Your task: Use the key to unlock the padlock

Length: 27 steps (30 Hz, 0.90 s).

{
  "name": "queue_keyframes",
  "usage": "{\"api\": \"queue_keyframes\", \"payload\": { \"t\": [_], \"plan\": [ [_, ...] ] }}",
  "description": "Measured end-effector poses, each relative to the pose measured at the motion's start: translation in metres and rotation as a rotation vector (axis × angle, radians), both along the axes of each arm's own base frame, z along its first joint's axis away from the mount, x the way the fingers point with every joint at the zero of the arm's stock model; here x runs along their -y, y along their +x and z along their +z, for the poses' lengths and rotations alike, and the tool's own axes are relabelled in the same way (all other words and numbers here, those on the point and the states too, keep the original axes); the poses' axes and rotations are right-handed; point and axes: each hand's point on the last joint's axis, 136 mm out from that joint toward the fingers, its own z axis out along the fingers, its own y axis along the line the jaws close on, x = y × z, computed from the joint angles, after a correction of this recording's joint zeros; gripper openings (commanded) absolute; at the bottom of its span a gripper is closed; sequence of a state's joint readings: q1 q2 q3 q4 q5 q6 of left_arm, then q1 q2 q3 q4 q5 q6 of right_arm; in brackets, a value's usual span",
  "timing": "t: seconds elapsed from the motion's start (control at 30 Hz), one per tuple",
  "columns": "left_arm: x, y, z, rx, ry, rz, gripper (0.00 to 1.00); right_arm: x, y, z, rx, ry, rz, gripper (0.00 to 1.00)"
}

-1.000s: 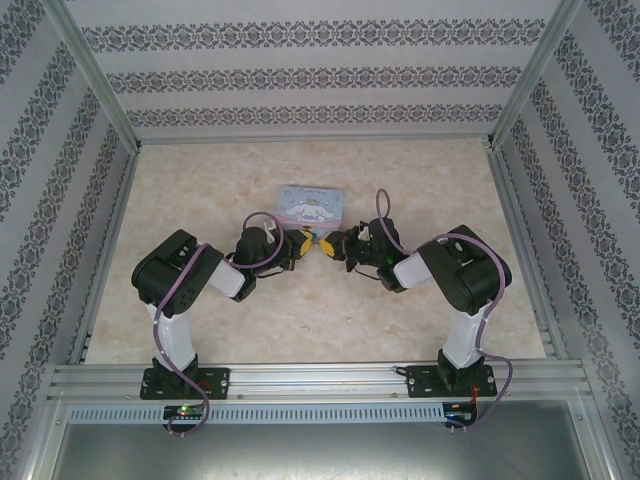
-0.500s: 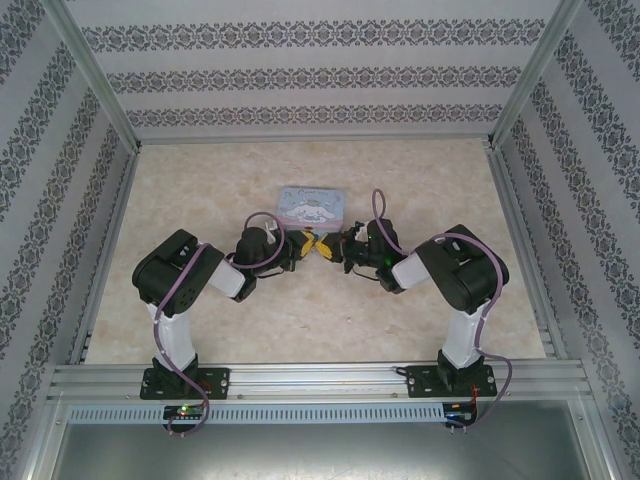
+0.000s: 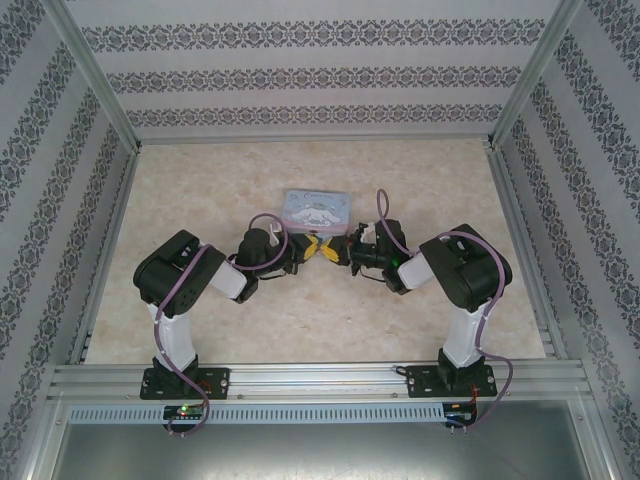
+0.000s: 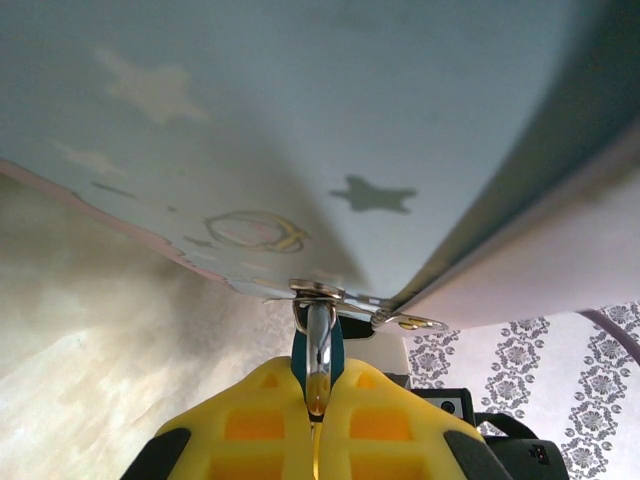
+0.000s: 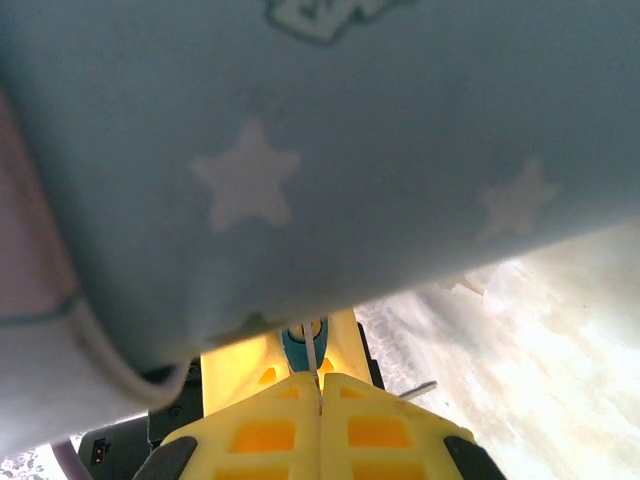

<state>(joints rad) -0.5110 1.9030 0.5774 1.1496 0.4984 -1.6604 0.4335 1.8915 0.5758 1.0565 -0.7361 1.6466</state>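
I can read no text, number or brand anywhere from here. The tin (image 3: 316, 208) on the far middle of the table carries a cartoon figure and pale stars, no words I can make out. On the right wrist camera, outlined marks (image 5: 325, 15) at its top edge are cut off and blurred, unreadable.

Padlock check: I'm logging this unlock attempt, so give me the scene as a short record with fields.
padlock: at the tin's clasp, gripped by the left tool
key: pinched in the right tool, pointing at the padlock
key inserted: cannot tell
left tool: shut on padlock
right tool: shut on key
tin: on the table, just beyond both tools
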Motion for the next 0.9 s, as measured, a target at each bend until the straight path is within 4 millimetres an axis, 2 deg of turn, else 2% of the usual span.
{"api": "queue_keyframes", "payload": {
  "t": [0.57, 0.77, 0.9],
  "plan": [
    [0.007, -0.011, -0.004, -0.011, 0.004, -0.038, 0.00, 0.018, -0.008, -0.008, 0.006, -0.004, 0.035, 0.00],
    [0.010, -0.013, 0.000, 0.001, -0.006, -0.055, 0.00, 0.033, 0.002, -0.014, -0.006, -0.023, -0.023, 0.00],
    [0.011, -0.014, 0.003, 0.008, -0.011, -0.058, 0.00, 0.035, 0.002, -0.019, -0.018, -0.036, -0.033, 0.00]
  ]
}}
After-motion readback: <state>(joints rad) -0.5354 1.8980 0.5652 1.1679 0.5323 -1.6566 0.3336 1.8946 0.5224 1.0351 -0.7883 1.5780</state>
